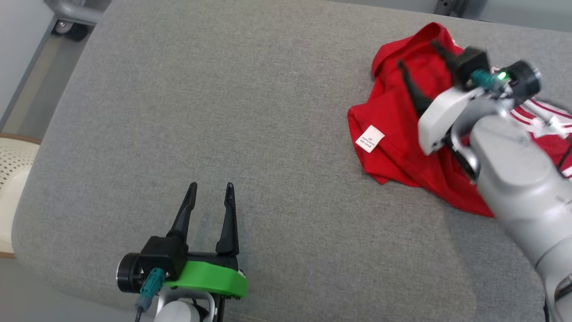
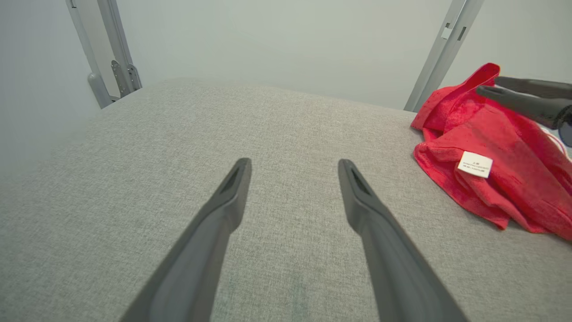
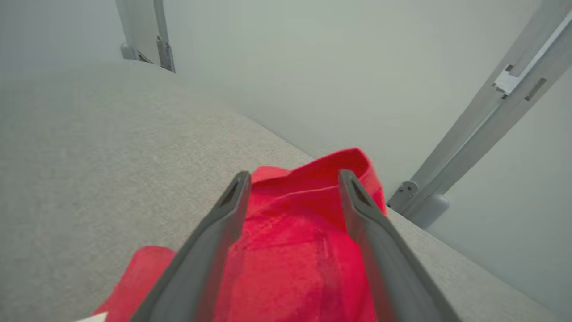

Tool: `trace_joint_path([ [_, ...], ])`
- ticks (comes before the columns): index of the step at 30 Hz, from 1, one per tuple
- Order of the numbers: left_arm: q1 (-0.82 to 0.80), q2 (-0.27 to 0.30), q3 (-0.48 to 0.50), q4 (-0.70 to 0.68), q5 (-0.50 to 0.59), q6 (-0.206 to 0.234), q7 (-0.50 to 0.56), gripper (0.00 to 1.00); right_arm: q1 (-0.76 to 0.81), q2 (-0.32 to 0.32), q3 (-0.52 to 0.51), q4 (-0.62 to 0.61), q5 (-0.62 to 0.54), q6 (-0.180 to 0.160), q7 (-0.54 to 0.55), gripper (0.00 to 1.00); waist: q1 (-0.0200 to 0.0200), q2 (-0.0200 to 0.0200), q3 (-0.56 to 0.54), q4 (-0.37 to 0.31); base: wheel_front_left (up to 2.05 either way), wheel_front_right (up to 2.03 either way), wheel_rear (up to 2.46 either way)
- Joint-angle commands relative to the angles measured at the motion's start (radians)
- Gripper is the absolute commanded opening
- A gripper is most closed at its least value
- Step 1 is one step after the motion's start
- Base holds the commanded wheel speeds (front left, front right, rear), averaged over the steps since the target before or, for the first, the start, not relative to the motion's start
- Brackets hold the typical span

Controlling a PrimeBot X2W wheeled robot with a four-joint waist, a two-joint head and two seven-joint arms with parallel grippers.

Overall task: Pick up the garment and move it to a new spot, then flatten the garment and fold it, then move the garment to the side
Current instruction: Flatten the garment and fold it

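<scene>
My right end effector point(image 1: 416, 52) hangs spread wide over the crumpled red garment point(image 1: 393, 134), far right on the grey counter point(image 1: 223, 89). My left end effector point(image 1: 211, 187) is wide too, at the near edge, gripping nothing.

Seemingly a test lab: grey fabric-covered table point(image 1: 223, 112), metal frame posts point(image 2: 435, 62), plain pale walls point(image 2: 268, 40).

**Cloth, plastic, metal**

We see the garment point(image 1: 402, 147) as soft, matt red cloth; its label point(image 1: 370, 138) is smooth and white; the tabletop point(image 1: 223, 112) wears coarse grey weave; the left gripper point(image 1: 211, 188) has matt dark plastic fingers point(image 1: 229, 223) and a smooth green plastic mount point(image 1: 208, 275); the frame posts point(image 2: 435, 62) look like painted metal.
</scene>
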Motion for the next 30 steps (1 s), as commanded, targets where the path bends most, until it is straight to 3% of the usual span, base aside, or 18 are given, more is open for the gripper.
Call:
trace_joint_path([
  [1,0.01,0.002,0.006,0.001,0.008,-0.003,0.0,1.0,0.058,0.001,0.029,-0.042,0.009,-0.001,-0.002,1.0,0.0,0.0,-0.018,-0.027,0.0,0.0,0.0],
  [7,0.006,0.002,0.008,0.002,0.013,-0.013,0.0,1.0,0.176,-0.018,0.164,-0.164,0.041,-0.001,0.01,1.0,0.0,0.0,-0.017,-0.036,0.0,0.0,0.0],
  [16,-0.004,0.002,0.0,0.007,0.01,-0.016,0.0,1.0,0.188,-0.023,0.213,-0.147,0.065,-0.001,0.048,1.0,0.0,0.0,-0.011,-0.007,0.0,0.0,0.0],
  [17,-0.004,0.002,-0.002,0.008,0.009,-0.017,0.0,1.0,0.184,-0.019,0.216,-0.14,0.067,-0.001,0.052,0.85,0.0,0.0,-0.012,-0.004,0.0,0.0,0.0],
  [18,-0.004,0.002,-0.003,0.009,0.008,-0.017,0.0,1.0,0.182,-0.016,0.215,-0.13,0.071,-0.001,0.06,0.5,0.0,0.0,-0.013,-0.001,0.0,0.0,0.0],
  [19,-0.003,0.002,-0.004,0.009,0.007,-0.016,0.0,1.0,0.179,-0.013,0.217,-0.122,0.073,-0.001,0.062,0.41,0.0,0.0,-0.014,0.001,0.0,0.0,0.0],
  [20,-0.003,0.002,-0.005,0.01,0.006,-0.016,0.0,1.0,0.176,-0.011,0.216,-0.114,0.075,-0.001,0.064,0.15,0.0,0.0,-0.016,0.002,0.0,0.0,0.0],
  [21,-0.002,0.002,-0.005,0.01,0.006,-0.015,0.0,1.0,0.173,-0.01,0.214,-0.107,0.076,-0.001,0.064,0.01,0.0,0.0,-0.017,0.003,0.0,0.0,0.0],
  [30,0.024,0.002,0.002,0.014,0.015,-0.014,0.0,1.0,0.199,0.001,0.201,-0.166,0.127,-0.001,0.025,0.0,0.0,0.0,-0.05,-0.004,0.0,0.0,0.0],
])
